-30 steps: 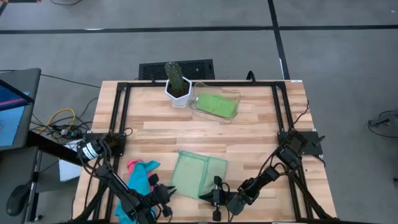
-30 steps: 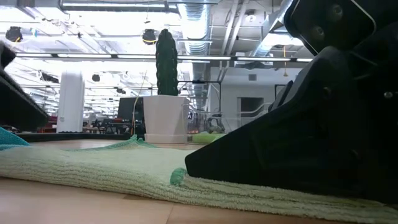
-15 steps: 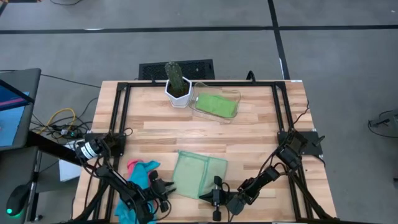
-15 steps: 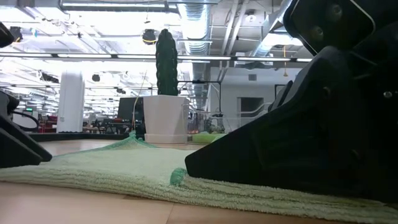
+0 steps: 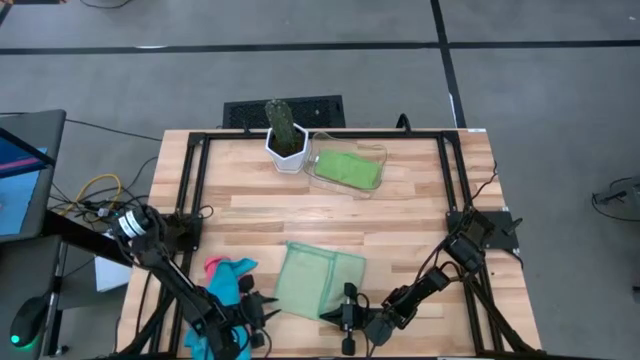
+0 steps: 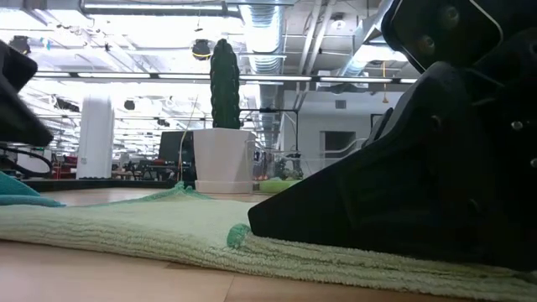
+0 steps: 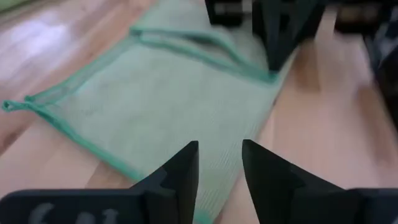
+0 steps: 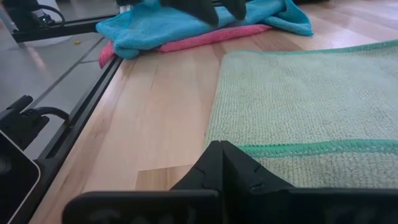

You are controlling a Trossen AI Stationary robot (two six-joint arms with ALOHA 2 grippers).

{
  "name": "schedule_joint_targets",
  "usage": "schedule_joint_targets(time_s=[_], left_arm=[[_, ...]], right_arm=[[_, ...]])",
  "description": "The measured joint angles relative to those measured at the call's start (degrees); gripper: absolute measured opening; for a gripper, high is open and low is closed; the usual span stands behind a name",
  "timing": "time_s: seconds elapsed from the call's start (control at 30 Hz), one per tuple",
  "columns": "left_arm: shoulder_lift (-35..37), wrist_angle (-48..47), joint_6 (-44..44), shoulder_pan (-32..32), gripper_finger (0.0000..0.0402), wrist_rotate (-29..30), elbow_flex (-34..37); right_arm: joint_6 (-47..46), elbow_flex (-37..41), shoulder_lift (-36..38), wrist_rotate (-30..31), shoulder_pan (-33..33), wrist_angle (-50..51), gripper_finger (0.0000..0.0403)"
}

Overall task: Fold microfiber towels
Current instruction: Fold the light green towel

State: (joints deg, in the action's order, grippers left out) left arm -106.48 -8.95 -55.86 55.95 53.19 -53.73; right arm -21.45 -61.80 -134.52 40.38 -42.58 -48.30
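Both grippers are low at frame bottom: left gripper [image 5: 262,318], fingers now parted, is backing off the light green microfiber towel [image 5: 318,280]; right gripper [image 5: 347,318], pressed together, is pinning its edge.

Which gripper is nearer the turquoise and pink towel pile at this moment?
Left. The left gripper sits right beside the turquoise and pink towel pile, at its near-right edge. The right gripper is farther off, across the light green towel, at that towel's near edge.

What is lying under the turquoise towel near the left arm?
A hot pink towel lies under the turquoise towel, its edge poking out along one side. How far it extends underneath is covered.
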Motion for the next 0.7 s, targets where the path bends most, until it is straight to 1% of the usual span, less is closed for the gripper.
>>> schedule_joint_targets(time_s=[0.1, 0.2, 0.27, 0.37, 0.47, 0.57, 0.63, 0.7], left_arm=[[-0.6, 0.8, 2.3, 0.5, 0.0139, -0.3, -0.1], [-4.3, 0.2, 3.1, 0.5, 0.0157, -0.9, 0.0], [-6.9, 1.5, 2.0, 0.4, 0.0169, -0.5, 0.1], [-10.4, 4.9, 1.4, 0.4, 0.0182, 1.8, -0.2], [-12.3, 5.1, -2.7, 0.4, 0.0189, 2.0, -0.4], [-11.9, 3.0, -5.4, 0.3, 0.0179, 0.4, -0.4], [-11.1, 2.4, -5.3, 0.2, 0.0156, -1.5, -0.4], [-10.3, 2.4, -4.5, 0.2, 0.0123, -2.7, -0.4]], right_arm=[[0.0, 0.0, 0.0, 0.0, 0.1, 0.0, 0.0027], [-0.1, 0.0, 0.0, 0.0, 0.2, 0.0, 0.0030], [-0.2, 0.0, 0.0, 0.0, 0.2, 0.0, 0.0029], [-0.6, 0.0, 0.0, 0.0, 0.2, 0.4, 0.0025], [-1.3, 0.0, 0.0, 0.1, 0.2, 0.9, 0.0022], [-1.5, 0.0, 0.1, 0.2, 0.2, 1.0, 0.0023], [-1.5, 0.0, 0.2, 0.2, 0.2, 1.0, 0.0025], [-1.0, -0.1, 0.8, -0.3, 0.2, 1.2, 0.0026]])
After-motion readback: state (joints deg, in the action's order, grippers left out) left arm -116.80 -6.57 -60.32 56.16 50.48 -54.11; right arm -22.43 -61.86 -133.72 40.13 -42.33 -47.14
